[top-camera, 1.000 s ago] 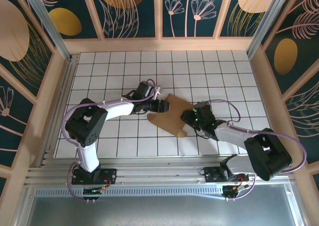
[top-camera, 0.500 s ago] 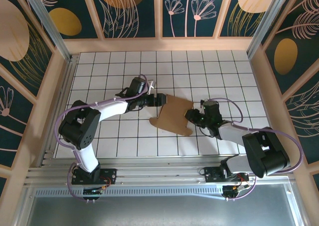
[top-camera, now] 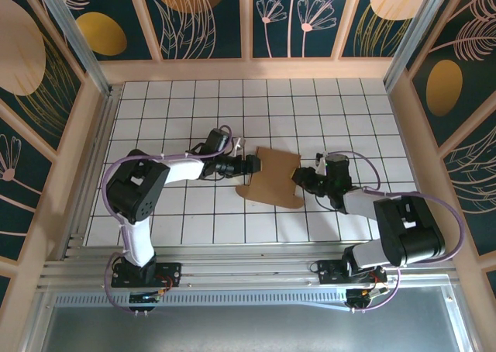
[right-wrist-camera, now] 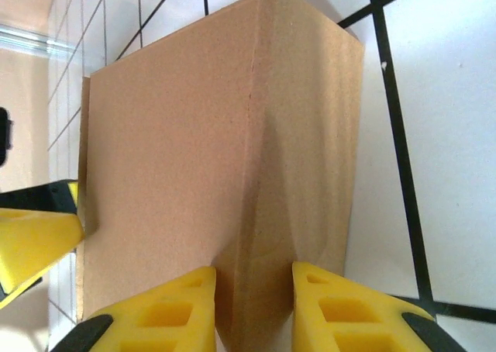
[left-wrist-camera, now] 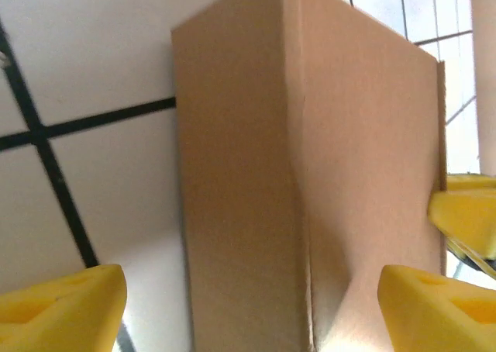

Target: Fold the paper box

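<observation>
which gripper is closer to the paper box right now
Right. The right gripper pinches a fold at the right edge of the paper box. The left gripper sits at the opposite edge, jaws open around the cardboard without touching.

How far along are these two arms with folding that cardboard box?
Early, it seems. Done: the paper box has a crease, one panel tilting up from the tiles. In hand: the right arm's jaws pinch one edge; the left arm's jaws stand open around the opposite edge. Left: in the top view it looks nearly flat, a rounded tab sticking out, so most folding remains.
</observation>
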Robot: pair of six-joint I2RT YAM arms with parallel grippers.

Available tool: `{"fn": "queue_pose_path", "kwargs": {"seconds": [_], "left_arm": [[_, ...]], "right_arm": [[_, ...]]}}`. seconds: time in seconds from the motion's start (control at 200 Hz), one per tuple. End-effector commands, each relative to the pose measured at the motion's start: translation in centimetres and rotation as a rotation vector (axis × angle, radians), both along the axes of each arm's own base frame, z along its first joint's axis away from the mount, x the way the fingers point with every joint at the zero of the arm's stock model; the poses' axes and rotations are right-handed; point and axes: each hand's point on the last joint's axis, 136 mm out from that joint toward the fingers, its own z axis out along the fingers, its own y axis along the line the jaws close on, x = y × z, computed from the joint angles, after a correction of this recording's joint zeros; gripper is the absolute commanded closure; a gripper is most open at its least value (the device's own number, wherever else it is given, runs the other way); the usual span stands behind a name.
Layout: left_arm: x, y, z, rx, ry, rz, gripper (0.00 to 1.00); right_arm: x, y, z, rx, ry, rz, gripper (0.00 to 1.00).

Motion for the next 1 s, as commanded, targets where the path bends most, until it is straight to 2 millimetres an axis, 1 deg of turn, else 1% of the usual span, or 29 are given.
{"fn": "queue_pose_path", "kwargs": {"seconds": [0.0, 0.015, 0.055, 0.22, 0.34, 0.491, 0.531, 0.631, 0.716, 0.856, 0.946, 0.996], "left_arm": [[-0.9, -1.7, 1.4, -0.174, 0.056, -0.039, 0.16], [-1.3, -1.7, 1.1, -0.183, 0.07, -0.041, 0.16], [-1.5, -1.8, 1.2, -0.204, 0.079, -0.042, 0.17], [-1.6, -2.4, 2.3, -0.278, 0.093, -0.047, 0.21], [-1.5, -3.0, 3.9, -0.367, 0.108, -0.039, 0.25], [-0.8, -3.0, 6.1, -0.441, 0.108, 0.017, 0.36], [-0.6, -3.0, 6.7, -0.454, 0.104, 0.034, 0.37], [-0.2, -2.8, 8.6, -0.506, 0.093, 0.071, 0.41], [-0.2, -3.0, 10.1, -0.558, 0.103, 0.081, 0.41], [-0.9, -4.1, 12.6, -0.62, 0.095, 0.037, 0.41], [-1.5, -5.1, 13.7, -0.638, 0.093, -0.005, 0.41], [-1.6, -5.4, 13.6, -0.626, 0.094, -0.011, 0.4]], "right_arm": [[-1.2, -0.5, -2.3, -0.006, 0.058, 0.037, 0.75], [-1.2, -0.6, -2.4, -0.005, 0.059, 0.036, 0.75], [-1.1, -0.7, -2.5, 0.001, 0.062, 0.034, 0.75], [-1.0, -0.7, -2.8, 0.034, 0.063, 0.035, 0.75], [-0.8, -0.5, -2.8, 0.052, 0.059, 0.043, 0.74], [-0.6, -0.2, -2.4, 0.069, 0.046, 0.053, 0.74], [-0.5, -0.3, -2.3, 0.066, 0.044, 0.05, 0.73], [-0.2, -0.4, -2.2, 0.053, 0.048, 0.048, 0.68], [0.0, -0.5, -1.8, 0.056, 0.041, 0.048, 0.64], [0.2, -0.4, -1.4, 0.06, 0.035, 0.054, 0.57], [0.2, -0.5, -1.6, 0.048, 0.037, 0.063, 0.47], [0.1, -0.4, -1.7, 0.047, 0.038, 0.073, 0.41]]}}
